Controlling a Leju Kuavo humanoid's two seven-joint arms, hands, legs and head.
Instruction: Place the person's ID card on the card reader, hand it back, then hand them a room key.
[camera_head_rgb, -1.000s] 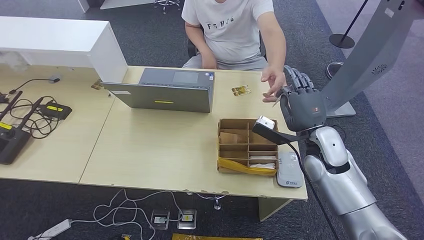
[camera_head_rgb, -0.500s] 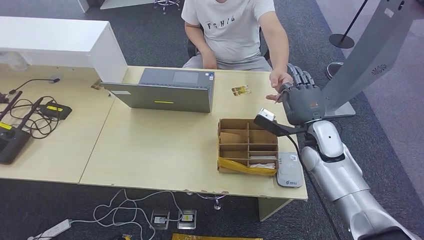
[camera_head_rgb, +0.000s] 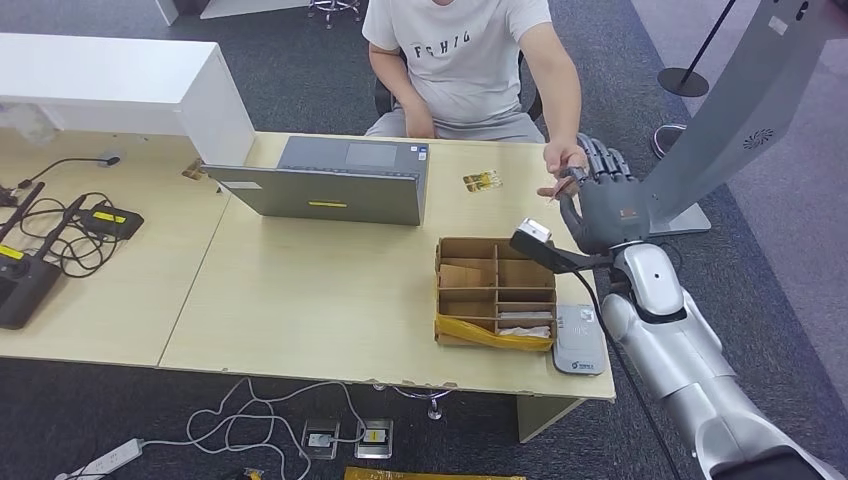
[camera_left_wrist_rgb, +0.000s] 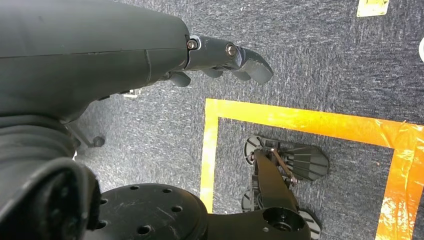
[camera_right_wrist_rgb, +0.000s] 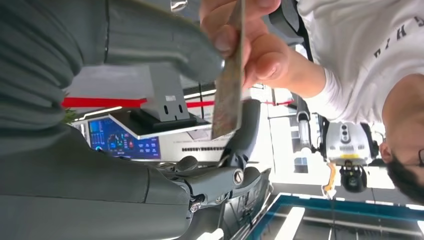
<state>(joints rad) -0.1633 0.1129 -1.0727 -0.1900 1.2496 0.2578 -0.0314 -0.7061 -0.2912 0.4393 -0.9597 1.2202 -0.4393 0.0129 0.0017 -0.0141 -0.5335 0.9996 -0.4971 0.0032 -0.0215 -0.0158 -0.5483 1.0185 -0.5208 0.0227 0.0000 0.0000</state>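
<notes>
My right hand (camera_head_rgb: 605, 205) is raised over the desk's far right corner, fingers up and spread, beside the person's hand (camera_head_rgb: 562, 170). In the right wrist view the person's fingers (camera_right_wrist_rgb: 250, 45) pinch a thin card (camera_right_wrist_rgb: 227, 90) at one end. The card stands edge-on between my grey thumb (camera_right_wrist_rgb: 175, 45) and my darker fingers (camera_right_wrist_rgb: 245, 125), close to both; I cannot tell whether they touch it. The grey card reader (camera_head_rgb: 580, 340) lies bare at the desk's near right corner. My left hand (camera_left_wrist_rgb: 125, 50) hangs above the floor, holding nothing.
A cardboard box (camera_head_rgb: 495, 268) with compartments sits left of the reader. A small gold item (camera_head_rgb: 482, 181) lies on the desk near the person. A half-open laptop (camera_head_rgb: 340, 180) stands mid-desk; cables and chargers (camera_head_rgb: 60, 240) lie far left. A grey kiosk (camera_head_rgb: 740, 110) rises to my right.
My right hand has risen and moved away from me, closing on the person's hand. The person's hand shifted slightly right, bringing the card between my thumb and fingers.
</notes>
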